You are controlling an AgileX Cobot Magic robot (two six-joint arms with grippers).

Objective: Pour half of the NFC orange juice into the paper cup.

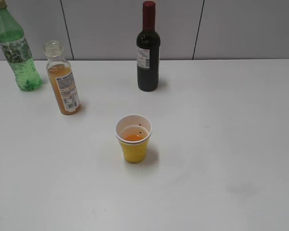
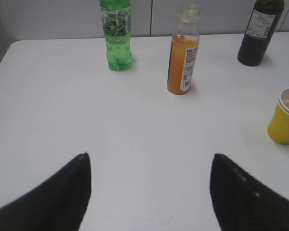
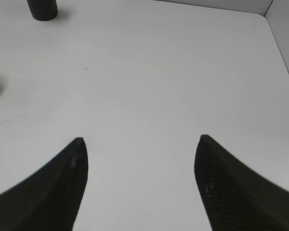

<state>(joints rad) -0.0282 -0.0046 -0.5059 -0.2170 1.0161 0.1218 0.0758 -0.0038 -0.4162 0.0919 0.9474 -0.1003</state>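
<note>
Both grippers stand with their jaws well apart and hold nothing. Your left gripper (image 2: 151, 192) shows in the left wrist view as two dark fingers (image 2: 58, 197) low in the picture, with only bare white table (image 2: 48, 106) between them; neither finger touches any object. Your right gripper (image 3: 139, 185) looks the same in the right wrist view: two dark fingers (image 3: 53, 187) spread wide over bare table, clear of everything. Neither gripper appears in the exterior view.

You see the NFC orange juice (image 1: 62, 86) standing upright toward the far left part of the table, uncapped, its clear neck empty and the orange liquid filling the body below the shoulder. Its white printed label faces right and front. Just beyond it to the left, near the far left corner, stands the green soda bottle (image 1: 17, 53), close beside the juice but apart from it. The dark wine bottle (image 1: 148, 48) stands upright near the far edge, about midway along it, well apart from the juice.

You find the paper cup (image 1: 134, 139) upright near the middle of the table, nearer to you than all three bottles and touching none of them. Its yellow wall and white rolled rim are plain, and a shallow pool of orange liquid lies in the bottom. In the left wrist view the cup sits at the right margin, partly cut off.
</note>
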